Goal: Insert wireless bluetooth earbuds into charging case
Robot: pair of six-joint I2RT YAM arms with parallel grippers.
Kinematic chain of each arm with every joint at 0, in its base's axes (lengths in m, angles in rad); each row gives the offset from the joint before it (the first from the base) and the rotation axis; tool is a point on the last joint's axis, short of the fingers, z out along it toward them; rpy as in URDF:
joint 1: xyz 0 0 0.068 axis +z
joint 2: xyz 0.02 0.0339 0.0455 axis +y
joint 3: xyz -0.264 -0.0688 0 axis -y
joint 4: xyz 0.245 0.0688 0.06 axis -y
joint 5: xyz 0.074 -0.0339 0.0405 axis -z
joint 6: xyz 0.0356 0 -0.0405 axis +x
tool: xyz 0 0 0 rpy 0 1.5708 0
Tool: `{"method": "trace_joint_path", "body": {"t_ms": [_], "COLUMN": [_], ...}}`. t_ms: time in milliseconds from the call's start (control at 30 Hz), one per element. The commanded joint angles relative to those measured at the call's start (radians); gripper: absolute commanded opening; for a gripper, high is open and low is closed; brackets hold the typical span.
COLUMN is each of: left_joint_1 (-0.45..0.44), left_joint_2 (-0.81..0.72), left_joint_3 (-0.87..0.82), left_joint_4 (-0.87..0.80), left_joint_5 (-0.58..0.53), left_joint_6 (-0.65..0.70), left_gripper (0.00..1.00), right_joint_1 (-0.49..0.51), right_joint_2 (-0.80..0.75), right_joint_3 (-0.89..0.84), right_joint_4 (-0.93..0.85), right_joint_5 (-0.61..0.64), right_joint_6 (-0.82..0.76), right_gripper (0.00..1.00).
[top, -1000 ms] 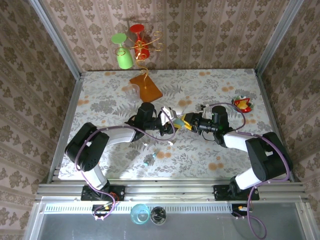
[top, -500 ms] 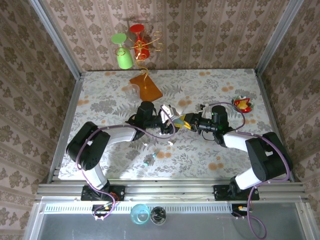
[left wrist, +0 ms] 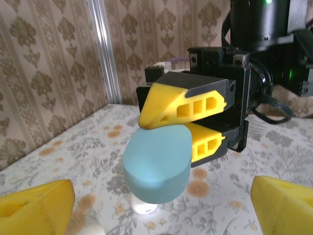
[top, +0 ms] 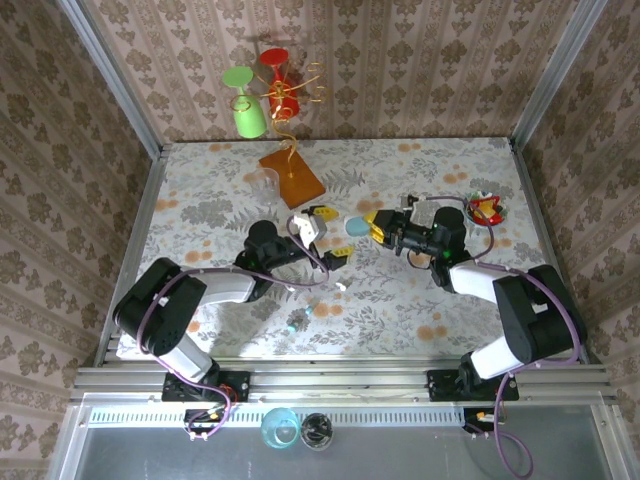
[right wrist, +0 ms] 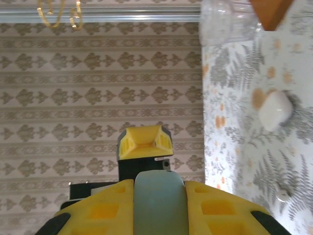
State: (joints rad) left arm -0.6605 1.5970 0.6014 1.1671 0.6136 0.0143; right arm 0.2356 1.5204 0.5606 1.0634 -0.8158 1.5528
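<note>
The charging case (top: 355, 226) is a light-blue pebble shape, held above the table's middle with my right gripper (top: 370, 226) shut on it. In the left wrist view the case (left wrist: 156, 166) sits between the right gripper's yellow fingers (left wrist: 183, 105). My left gripper (top: 331, 236) stands open just left of the case, and its own fingertips (left wrist: 39, 205) are wide apart at the bottom corners. In the right wrist view the case (right wrist: 159, 200) is clamped between both pads. One tiny white earbud (top: 341, 287) lies on the table in front of the grippers, and an earbud (right wrist: 282, 196) lies on the cloth.
A white pebble-shaped case (right wrist: 275, 110) rests on the flowered cloth, and a white rounded thing (left wrist: 143, 205) lies under the blue case. An orange stand (top: 292, 178) with hanging glasses is at the back. A red bowl (top: 485, 208) is far right. A small teal item (top: 297, 320) lies near the front.
My left gripper has opened, let go of the blue case and drawn back to the left. The right gripper keeps hold of the case and has moved up.
</note>
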Motion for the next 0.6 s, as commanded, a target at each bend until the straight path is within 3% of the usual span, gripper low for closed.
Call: {"method": "trace_joint_path", "body": {"t_ms": [0, 233, 567], "left_joint_1": [0.01, 0.016, 0.01], "left_joint_2": [0.015, 0.041, 0.063], "left_joint_3": [-0.001, 0.035, 0.087], "left_joint_4": [0.122, 0.123, 0.125], "left_joint_5": [0.023, 0.087, 0.104], "left_joint_6": [-0.033, -0.032, -0.055], "left_gripper": [0.93, 0.91, 0.78], "right_joint_1": [0.0, 0.029, 0.052], "right_joint_2": [0.038, 0.011, -0.007], "right_joint_3": [0.034, 0.071, 0.085], "right_joint_4": [0.226, 0.231, 0.183], "right_joint_5": [-0.023, -0.048, -0.044], "right_joint_6": [0.162, 0.188, 0.185], "right_gripper": [0.17, 0.16, 0.13]}}
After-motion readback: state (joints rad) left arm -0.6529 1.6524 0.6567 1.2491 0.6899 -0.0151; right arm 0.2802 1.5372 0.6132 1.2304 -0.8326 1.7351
